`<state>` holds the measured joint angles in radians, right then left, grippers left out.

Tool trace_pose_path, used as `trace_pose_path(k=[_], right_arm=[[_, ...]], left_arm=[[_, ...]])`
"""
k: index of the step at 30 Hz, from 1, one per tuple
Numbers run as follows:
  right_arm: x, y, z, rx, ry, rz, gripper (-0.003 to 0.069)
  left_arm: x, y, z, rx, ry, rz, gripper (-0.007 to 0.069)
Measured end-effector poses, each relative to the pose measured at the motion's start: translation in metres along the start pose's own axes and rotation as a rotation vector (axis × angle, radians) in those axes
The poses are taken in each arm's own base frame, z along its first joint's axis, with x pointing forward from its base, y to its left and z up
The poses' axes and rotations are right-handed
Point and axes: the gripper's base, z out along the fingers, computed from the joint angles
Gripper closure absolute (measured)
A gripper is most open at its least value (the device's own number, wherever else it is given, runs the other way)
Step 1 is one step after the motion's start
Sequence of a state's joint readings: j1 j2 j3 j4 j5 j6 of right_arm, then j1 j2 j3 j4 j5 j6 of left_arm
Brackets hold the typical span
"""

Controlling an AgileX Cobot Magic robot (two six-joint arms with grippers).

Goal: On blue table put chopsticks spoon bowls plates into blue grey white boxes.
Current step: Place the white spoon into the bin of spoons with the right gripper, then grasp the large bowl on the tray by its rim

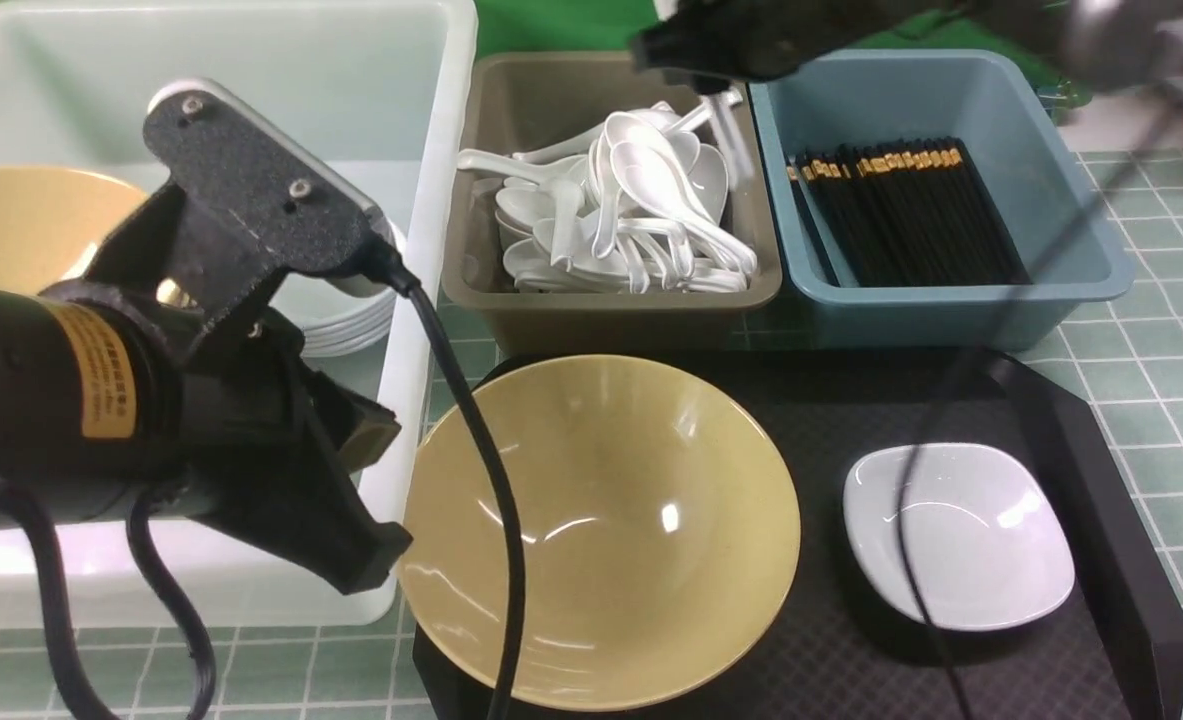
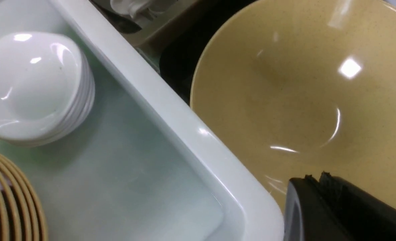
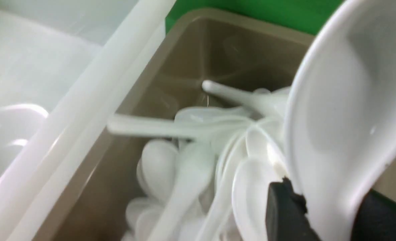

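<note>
- One spoon point(image 3: 345, 110) is pinched in the right gripper point(image 3: 328, 204), jaws partly closed on it, scoop poking out past the fingertips.
- We see it hanging over the grey-brown bin point(image 1: 611, 310), just above the spoon pile point(image 1: 631, 220).
- Blue bin point(image 1: 951, 310) with chopsticks point(image 1: 901, 210) sits right beside.
- Left gripper point(image 2: 316, 182) is closed on nothing, at the tan bowl point(image 1: 601, 520) edge by the white tub point(image 1: 431, 200).

So the bulky black left arm point(image 1: 151, 400) blocks most of the stacked small white dishes point(image 1: 351, 320) inside the big translucent white tub point(image 1: 421, 120). Also the glossy white soup spoon point(image 3: 345, 117) in the right gripper point(image 3: 328, 207) is blurry, scoop running off frame.
</note>
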<state>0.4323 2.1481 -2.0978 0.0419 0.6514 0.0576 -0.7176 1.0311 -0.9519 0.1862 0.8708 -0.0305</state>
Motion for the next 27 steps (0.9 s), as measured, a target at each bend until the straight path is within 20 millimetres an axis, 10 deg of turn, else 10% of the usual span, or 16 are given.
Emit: trace_pose_path(k=[6,13,19,27], right_arm=[[-0.008,0.0,0.044,-0.007,-0.091,0.002,0.0347],[-0.011,-0.02,0.042,0.025,-0.022,0.02,0.0137],[-0.013,-0.025,0.005,0.039,0.201,-0.07,0.0123],[-0.041,-0.007,-0.089,-0.052,0.208,-0.16,0.0381]], left_arm=[[0.003,0.0,0.0,0.003,0.036,-0.003,0.0623],[0.002,0.0,0.0,0.003,0.029,-0.003,0.0623],[-0.002,-0.001,0.003,0.005,-0.013,-0.03,0.0623],[-0.036,0.027,0.041,0.022,0.109,-0.165,0.0623]])
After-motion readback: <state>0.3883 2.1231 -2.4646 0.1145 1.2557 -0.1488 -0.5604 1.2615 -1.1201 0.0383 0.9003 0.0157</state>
